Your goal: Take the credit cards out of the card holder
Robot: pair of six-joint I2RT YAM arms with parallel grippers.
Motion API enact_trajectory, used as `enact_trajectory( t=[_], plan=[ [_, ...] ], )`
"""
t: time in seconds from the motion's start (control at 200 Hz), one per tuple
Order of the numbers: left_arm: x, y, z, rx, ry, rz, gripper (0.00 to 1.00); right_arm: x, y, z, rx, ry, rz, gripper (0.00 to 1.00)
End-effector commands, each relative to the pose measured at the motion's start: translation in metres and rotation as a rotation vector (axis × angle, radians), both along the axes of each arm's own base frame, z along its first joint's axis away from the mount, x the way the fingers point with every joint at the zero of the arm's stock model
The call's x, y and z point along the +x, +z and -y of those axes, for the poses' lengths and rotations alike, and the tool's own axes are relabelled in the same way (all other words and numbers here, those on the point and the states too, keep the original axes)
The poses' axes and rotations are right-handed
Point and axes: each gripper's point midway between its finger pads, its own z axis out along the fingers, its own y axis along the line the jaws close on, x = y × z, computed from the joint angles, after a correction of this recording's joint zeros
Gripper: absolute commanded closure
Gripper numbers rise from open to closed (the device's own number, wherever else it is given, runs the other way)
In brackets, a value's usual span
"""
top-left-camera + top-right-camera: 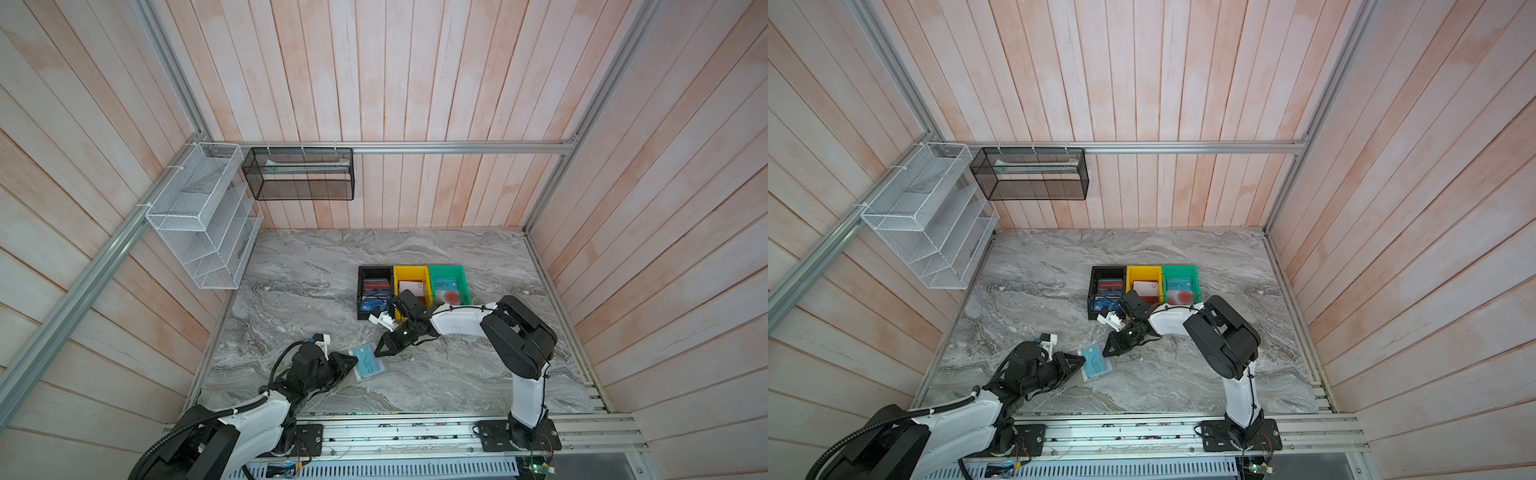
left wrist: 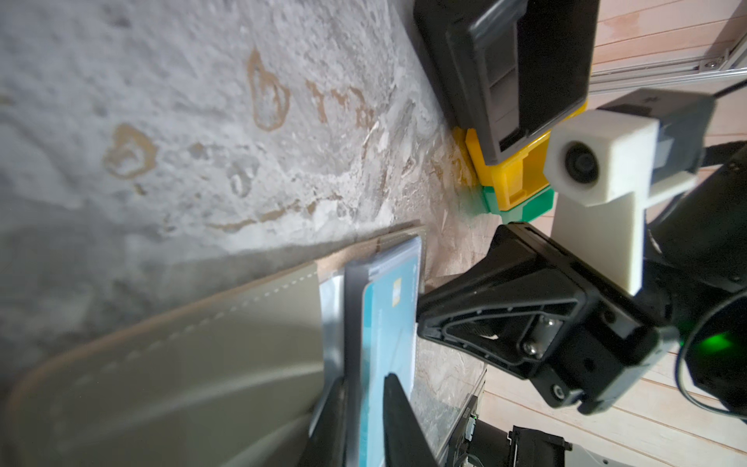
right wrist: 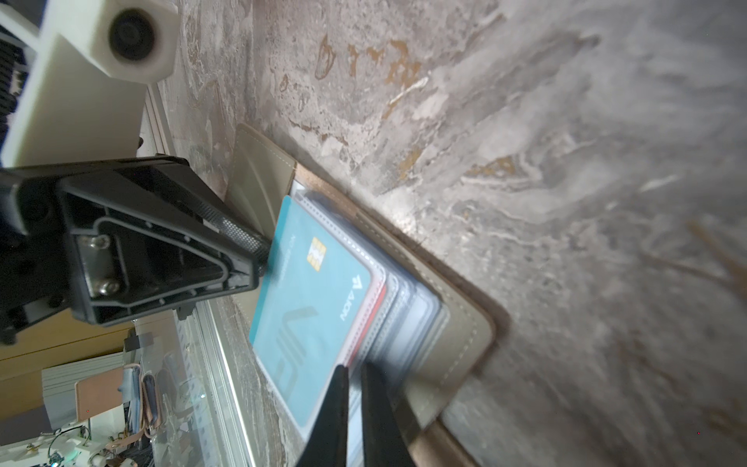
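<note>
Card holder (image 3: 465, 323) is spread open; its teal card (image 3: 307, 307), not yet withdrawn, is between the open jaws of the left end effector (image 2: 366, 388), its pockets (image 3: 408, 299) pinched by the right end effector (image 3: 353, 370).

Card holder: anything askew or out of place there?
Only the teal card: it lies offset over the fanned pockets of the open card holder, not squared in one. The left gripper straddles its chip end, not yet closed; right gripper is at the opposite edge.
</note>
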Motion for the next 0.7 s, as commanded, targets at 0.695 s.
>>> enact_trajectory(
  t=[0.695],
  plan=[
    [-0.031,-0.045,-0.0165,0.074,-0.009,-0.126,0.89,-0.0091,-0.0352,0.0152,-0.106,-0.003,-0.048,0.87]
  ],
)
